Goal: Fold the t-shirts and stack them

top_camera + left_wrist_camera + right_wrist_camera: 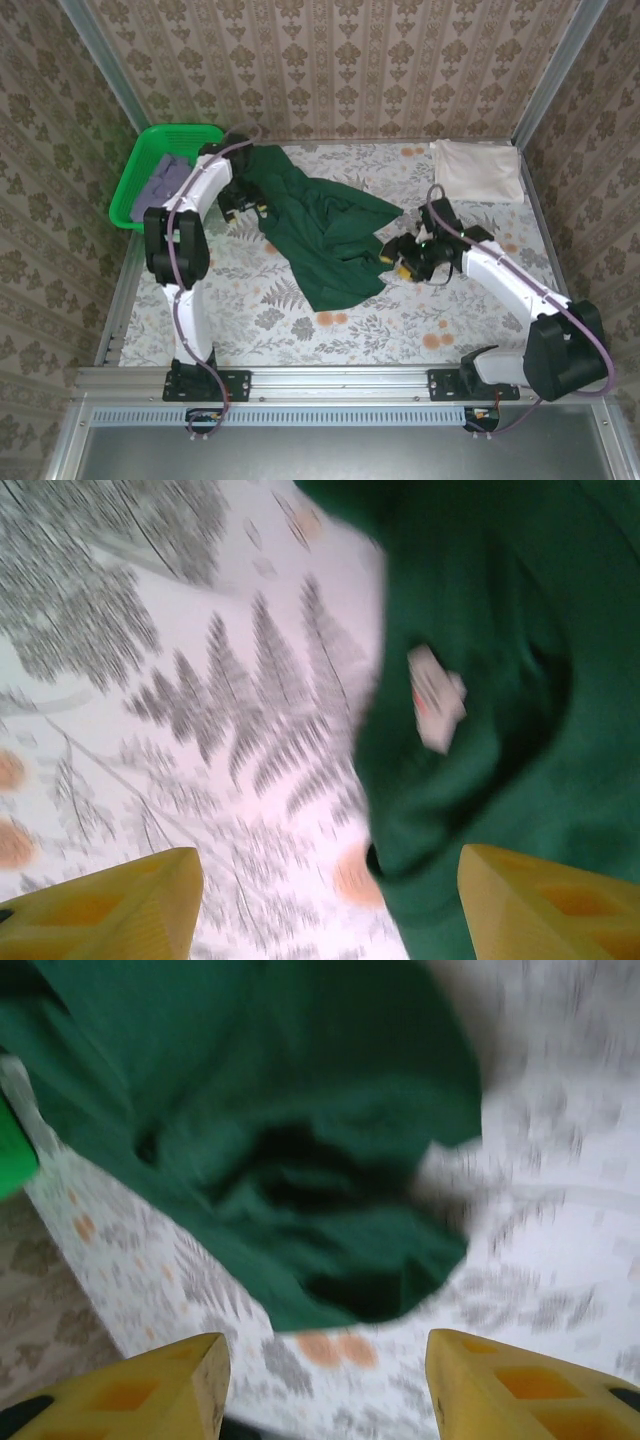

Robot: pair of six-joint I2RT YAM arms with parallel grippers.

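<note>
- The left gripper (328,880) stood with its yellow fingers (110,910) well apart and nothing between them; it hovered over the patterned table (150,680), just beside the collar edge of the dark green t-shirt (490,620)
- Inside that collar sat a small white label (437,698) with a reddish mark on it; motion blur made any writing unreadable
- The right gripper (325,1360) was likewise spread wide and empty, its fingertips (205,1360) above the table near a rumpled edge of the same shirt (260,1090); the folds there were smeared by blur, and dark hollows hid how the layers lay
- From the top camera, the left gripper (243,205) was at the shirt's left edge and the right gripper (405,258) at its right edge; the dark green t-shirt (320,235) lay crumpled mid-table (unfolded, one end trailing toward the far left)
- The cream-white t-shirt (478,170) lay folded flat at the far right corner of the table (300,320)
- The greyish-lavender t-shirt (165,180) lay bunched in the green basket (128,190) at the far left, partly hidden by the left arm
</note>
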